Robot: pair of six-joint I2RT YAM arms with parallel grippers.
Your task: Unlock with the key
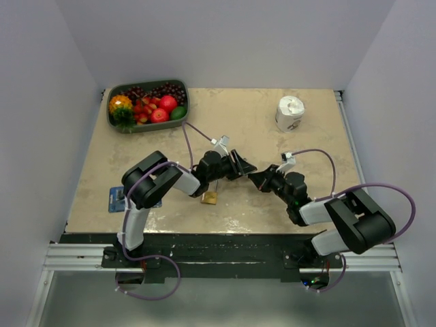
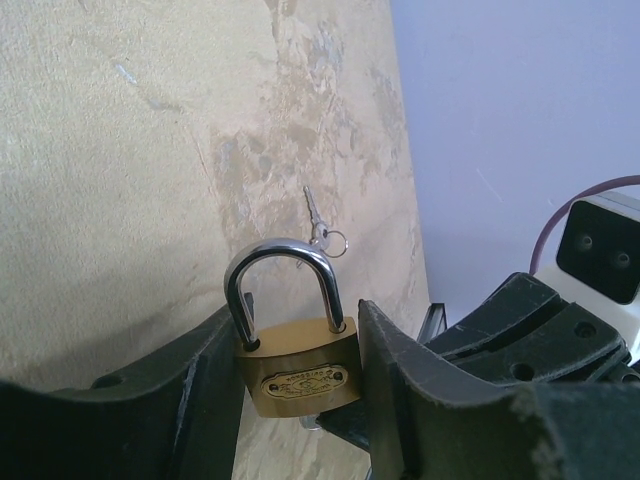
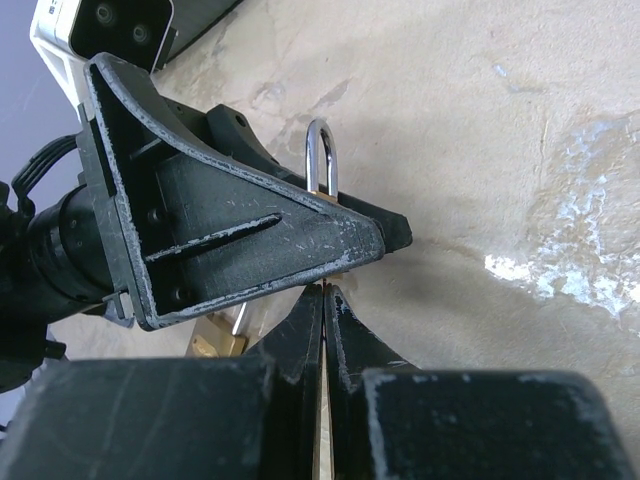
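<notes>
My left gripper [image 2: 297, 330] is shut on a brass padlock [image 2: 300, 375] and holds it by the body, steel shackle up and closed. My right gripper [image 3: 325, 292] is shut, with its fingertips right under the left gripper's finger [image 3: 260, 230] and the padlock's bottom. A small silvery piece [image 2: 311, 422] shows between the padlock's underside and the right fingertips, and looks like the key pinched there. Another tiny silvery key with a ring [image 2: 314, 214] lies on the table beyond the shackle. In the top view the two grippers [image 1: 242, 165] [image 1: 256, 178] meet at mid-table.
A second brass padlock [image 1: 209, 197] lies on the table under the left arm, and it also shows in the right wrist view [image 3: 215, 343]. A fruit tray [image 1: 112, 122] stands back left, a white paper roll [image 1: 290, 114] back right, and a blue card [image 1: 117, 199] at the left edge.
</notes>
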